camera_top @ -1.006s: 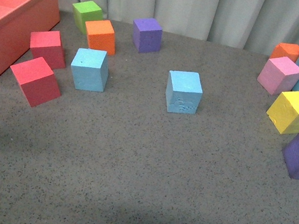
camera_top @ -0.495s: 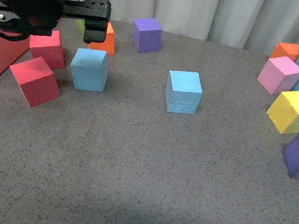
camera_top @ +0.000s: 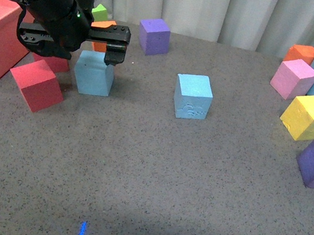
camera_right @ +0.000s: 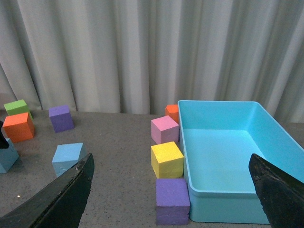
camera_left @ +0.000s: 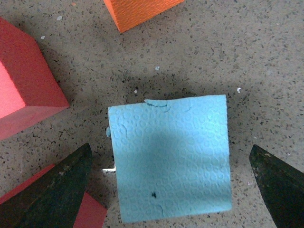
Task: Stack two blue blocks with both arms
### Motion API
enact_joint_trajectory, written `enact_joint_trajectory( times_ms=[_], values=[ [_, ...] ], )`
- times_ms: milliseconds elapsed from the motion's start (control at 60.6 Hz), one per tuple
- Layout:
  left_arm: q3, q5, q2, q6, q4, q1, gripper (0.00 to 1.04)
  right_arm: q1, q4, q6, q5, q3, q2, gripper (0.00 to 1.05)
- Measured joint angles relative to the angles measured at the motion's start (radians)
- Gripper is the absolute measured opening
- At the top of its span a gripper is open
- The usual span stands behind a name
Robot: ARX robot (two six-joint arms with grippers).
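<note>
- Left claw (camera_top: 95, 55) is spread wide over the left block (camera_top: 94, 75), one jaw on each side and nothing pinched. The wrist view shows clear gaps between the block's sides and both jaws.
- Right claw (camera_right: 172, 192) is also spread and holds nothing. It is well back from the cubes and is not seen in the front view.
- The left block sits on the worktop (camera_top: 165, 178) near the red cube (camera_top: 36, 84) and just in front of the orange cube (camera_top: 104, 25). The centre block (camera_top: 193, 96) stands alone mid-worktop, its scuffed face toward the camera.
- Risk: one jaw hangs over the corner of a red cube in the wrist view. If it is lowered straight, that cube could be clipped or shoved, or the jaw could be stopped short of the worktop.
- Risk: the block is turned slightly off square to the jaws, so it may be twisted on closing and gripped by an edge. It could then be carried crooked.
- Risk: the block is foam. It could be dented if squeezed hard, or slipped if held lightly.
- Risk: a crooked or off-centre placement on the centre block would likely tip — the base is only one cube wide.
- Writing: no brand, label or text is readable on cubes, bin (camera_right: 228, 142) or arms.
</note>
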Motion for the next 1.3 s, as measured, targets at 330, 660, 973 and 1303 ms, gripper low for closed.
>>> enact_joint_trajectory(
  times_ms=[330, 660, 973, 1303],
  values=[
    [0.081, -0.012, 0.097, 0.003, -0.065, -0.005, 0.83, 0.000, 0.000, 0.000, 0.000, 0.000, 0.000, 0.95],
    [0.089, -0.009, 0.089, -0.005, -0.075, -0.015, 0.49, 0.000, 0.000, 0.000, 0.000, 0.000, 0.000, 0.95],
    [0.043, -0.022, -0.054, -0.039, -0.063, -0.122, 0.47, 0.000, 0.000, 0.000, 0.000, 0.000, 0.000, 0.95],
    [0.097, -0.082, -0.064, -0.103, -0.095, -0.311, 0.47, 0.000, 0.000, 0.000, 0.000, 0.000, 0.000, 0.95]
  ],
)
